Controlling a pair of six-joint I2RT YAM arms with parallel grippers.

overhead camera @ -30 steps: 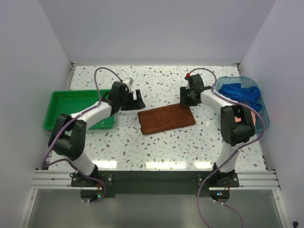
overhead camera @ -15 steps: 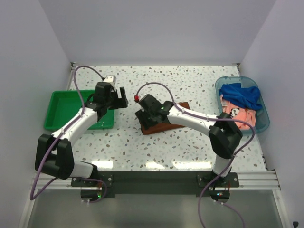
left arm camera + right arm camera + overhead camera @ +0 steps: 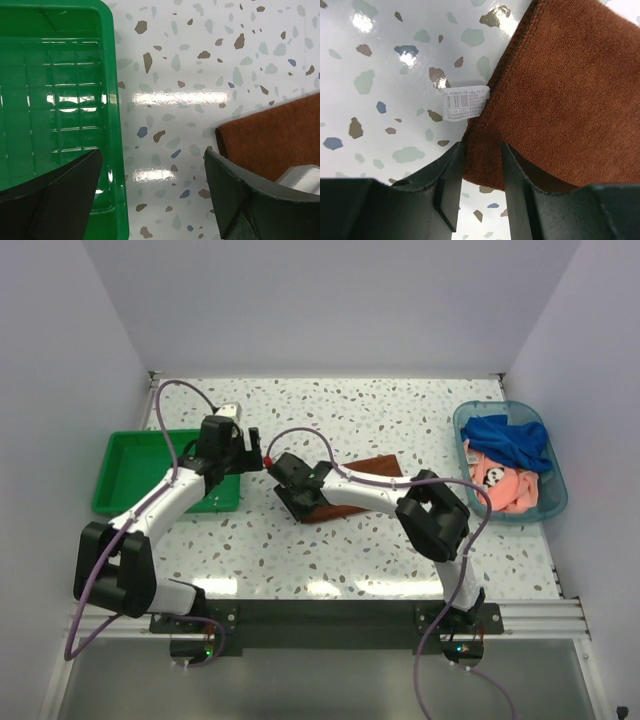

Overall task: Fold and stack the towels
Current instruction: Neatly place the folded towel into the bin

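Right tool (image 3: 482,152) straddles the rust-brown towel (image 3: 570,100) edge; open table (image 3: 385,100) alongside.

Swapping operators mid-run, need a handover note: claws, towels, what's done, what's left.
Left claw: open, empty, hovering over the right rim of the green tray.
Right claw: straddling the label corner of the rust-brown towel; firm grip not clear.
Towels: rust-brown one flat on the table; blue towel and pink towel bunched in the clear blue tub.
Done: one towel laid out; nothing stacked.
Left: fold it, then fold the tub's towels and stack all.
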